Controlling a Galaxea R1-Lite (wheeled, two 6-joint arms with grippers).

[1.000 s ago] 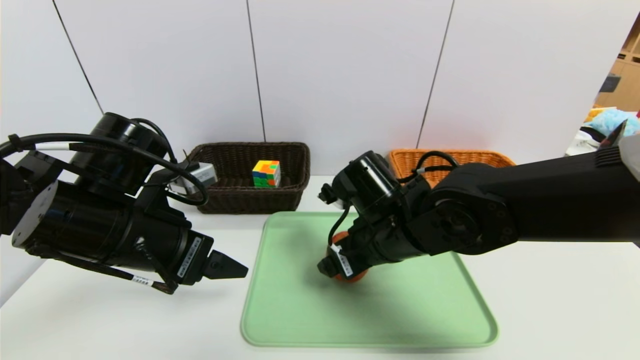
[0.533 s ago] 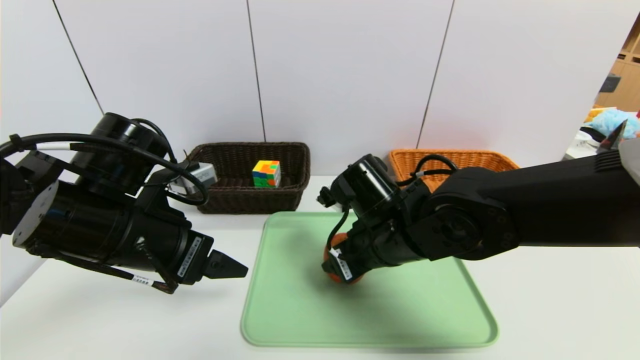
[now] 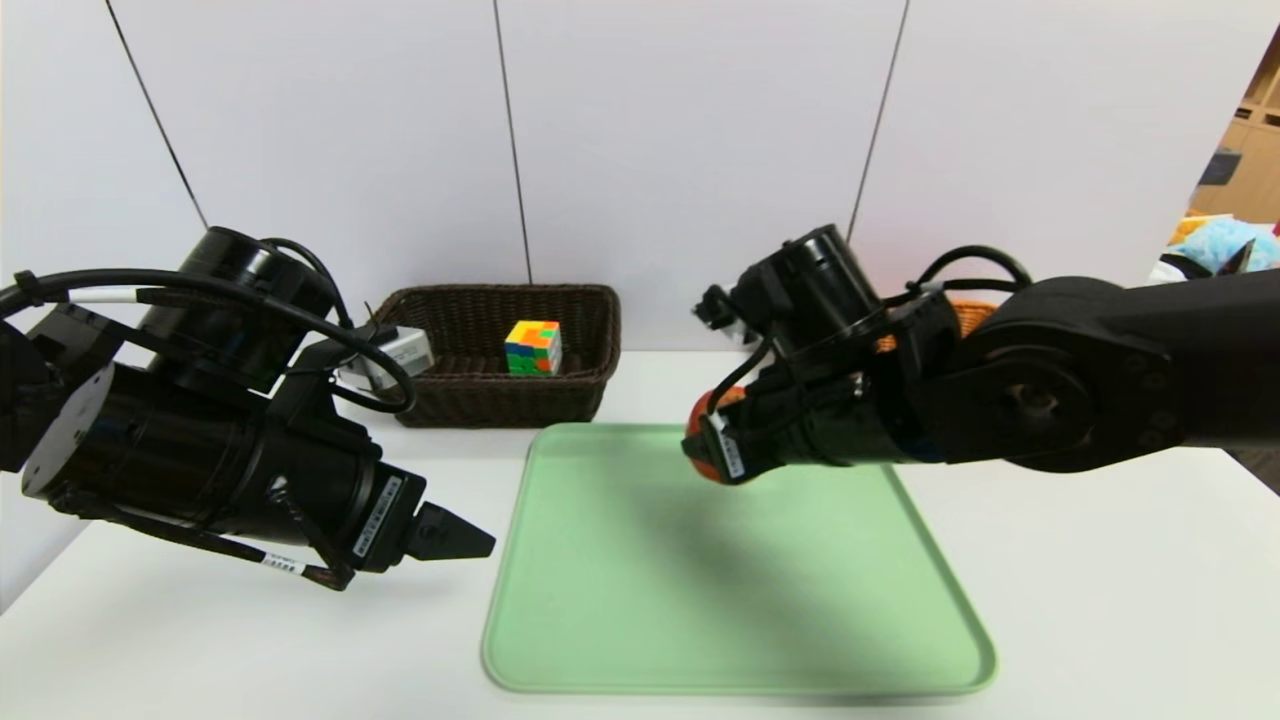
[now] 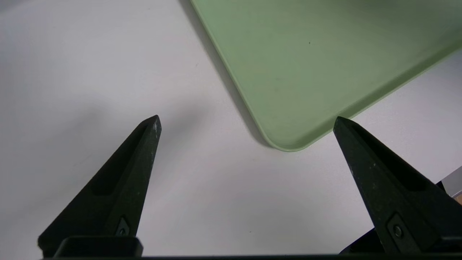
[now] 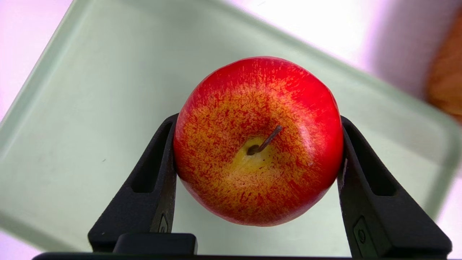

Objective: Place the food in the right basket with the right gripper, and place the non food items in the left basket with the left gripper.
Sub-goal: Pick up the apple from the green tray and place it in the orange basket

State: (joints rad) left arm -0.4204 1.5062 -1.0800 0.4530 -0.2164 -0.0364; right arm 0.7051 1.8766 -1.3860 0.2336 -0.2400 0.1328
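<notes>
My right gripper point(image 3: 715, 447) point(image 5: 258, 119) is shut on the food, a red apple with yellow streaks point(image 3: 705, 418) point(image 5: 258, 141), one finger on each side and the stem facing the wrist camera. It holds the apple in the air above the far edge of the green tray point(image 3: 700, 620). The arm hides most of the right basket point(image 3: 975, 312), an orange-tan wicker one behind it. The dark brown left basket point(image 3: 590, 300) stands at the back with a multicoloured puzzle cube point(image 3: 532, 347) inside. My left gripper point(image 3: 455, 540) point(image 4: 246, 118) hangs open and empty over the table, left of the tray.
The white table point(image 3: 1100, 600) ends at a white panelled wall behind the baskets. The tray's near-left corner point(image 4: 285, 144) lies just ahead of my left fingertips. Nothing lies on the tray's bare floor point(image 5: 72, 108). Room clutter point(image 3: 1225, 245) shows at the far right.
My right gripper has closed on the apple and lifted it off the tray, moving up and toward the back right. The left arm has not moved.
</notes>
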